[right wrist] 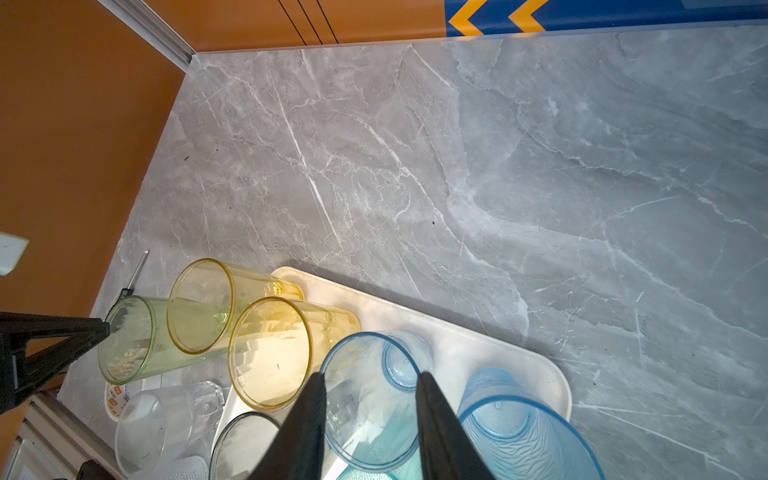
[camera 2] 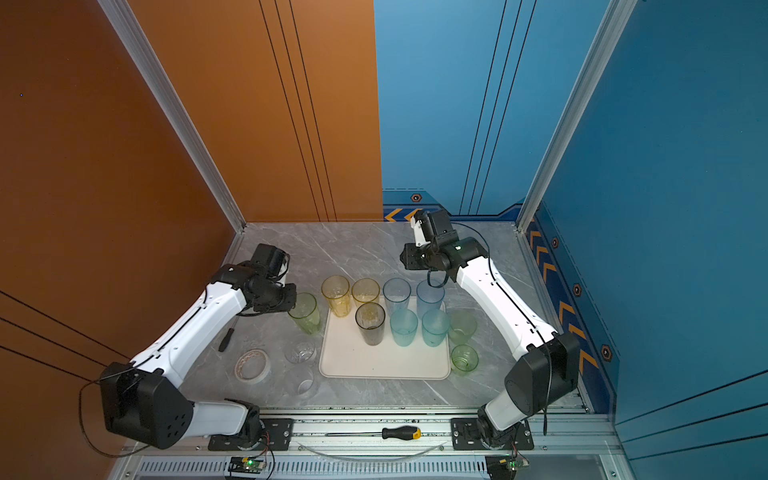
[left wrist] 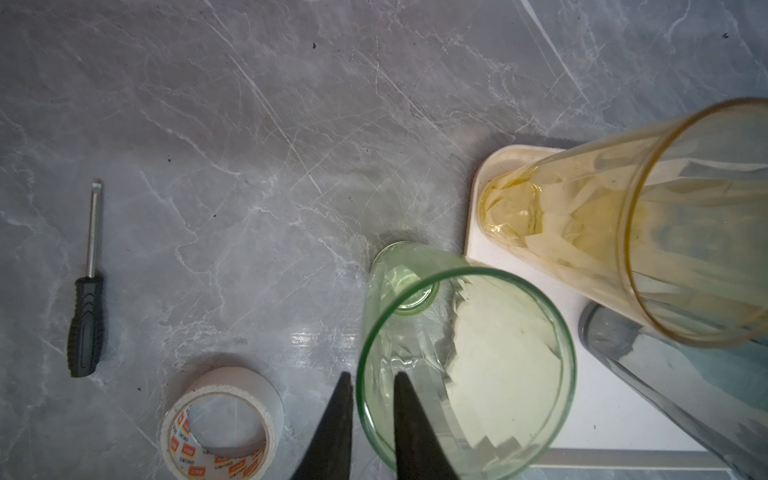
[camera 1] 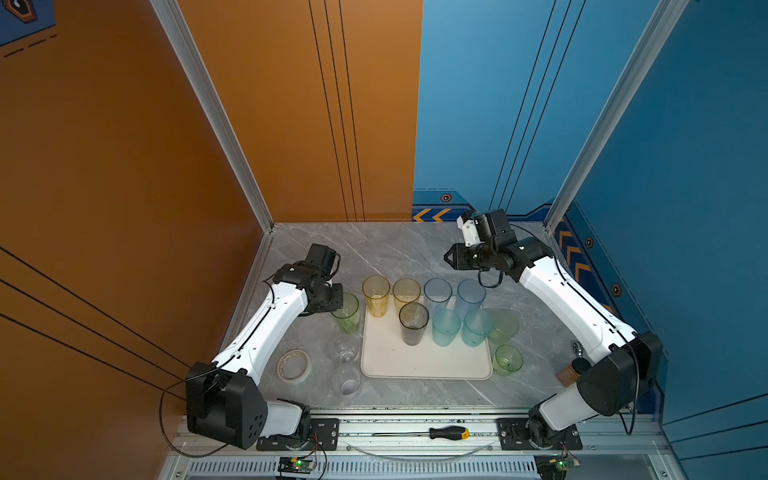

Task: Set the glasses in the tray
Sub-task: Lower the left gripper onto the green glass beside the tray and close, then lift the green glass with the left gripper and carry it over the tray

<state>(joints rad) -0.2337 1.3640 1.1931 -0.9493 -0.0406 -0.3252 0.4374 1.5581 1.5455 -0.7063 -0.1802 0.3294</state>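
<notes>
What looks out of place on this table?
Nothing is tipped or broken. Stray clutter lies left of the tray: a tape roll and a small black-handled screwdriver; another screwdriver rests on the front rail.

The near half of the tray [camera 1: 415,361] lies bare, glasses [camera 1: 446,326] crowd its far half, and the table [camera 1: 386,249] behind them stands open.

Orange logos on the tape roll [left wrist: 183,449] are unreadable; yellow chevrons [right wrist: 459,18] mark the wall [right wrist: 623,14].
</notes>
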